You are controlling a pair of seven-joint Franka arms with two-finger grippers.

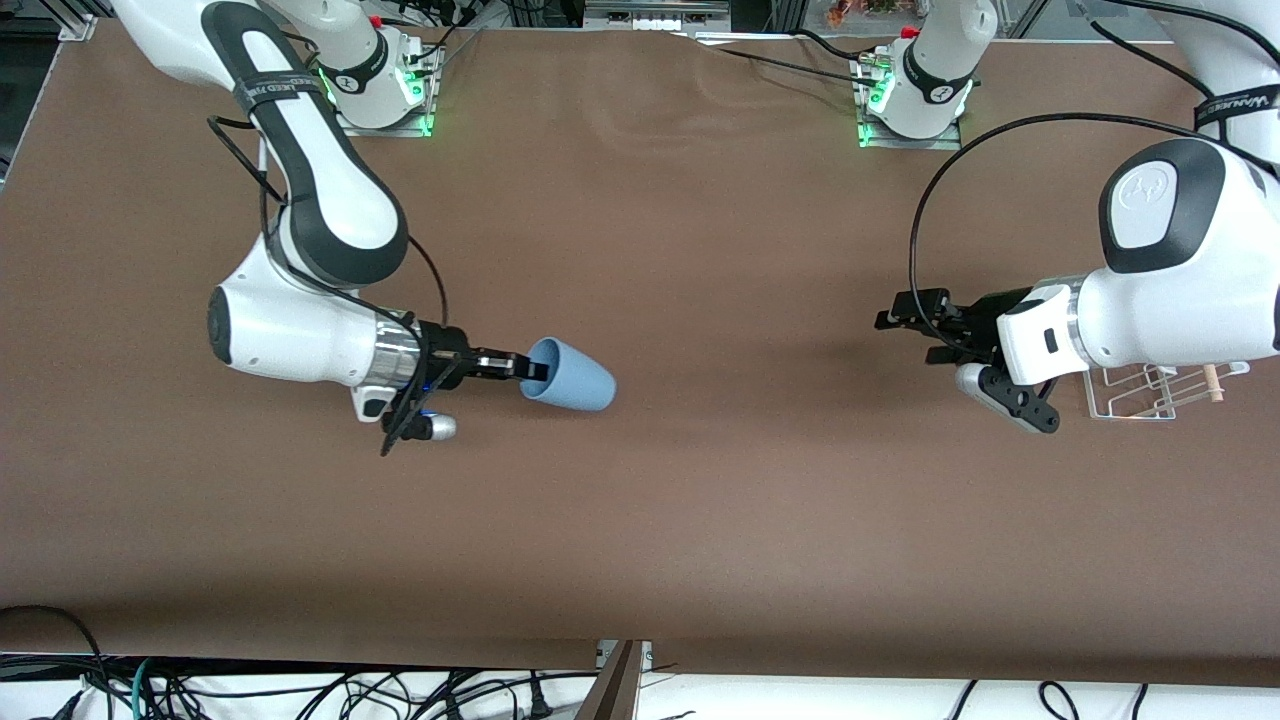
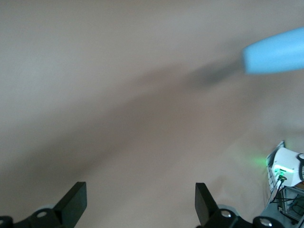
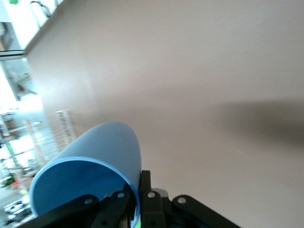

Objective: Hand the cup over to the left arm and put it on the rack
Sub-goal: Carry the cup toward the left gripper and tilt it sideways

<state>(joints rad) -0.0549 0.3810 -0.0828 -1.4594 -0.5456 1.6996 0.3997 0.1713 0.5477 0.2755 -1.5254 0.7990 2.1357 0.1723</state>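
Over the counter's [image 1: 640,520] middle, slightly toward the right arm's side, my right pincer [image 1: 524,368] is pinching the cup's [image 1: 570,375] rim; a thin hold risking slippage. The left pincer [image 1: 905,335] is moving, gaping empty, beside the rack [image 1: 1140,395].

The counter [image 1: 640,250] is covered edge to edge by a brown mat. One thing is seen resting on it: the white wire rack [image 1: 1150,392] (wooden dowel included), near the edge at the left arm's end.

Two white Franka arms with dark grey joints.
Black cables looped along both; bases glowed green (the right arm [image 1: 300,330] wore a silver wrist cuff).
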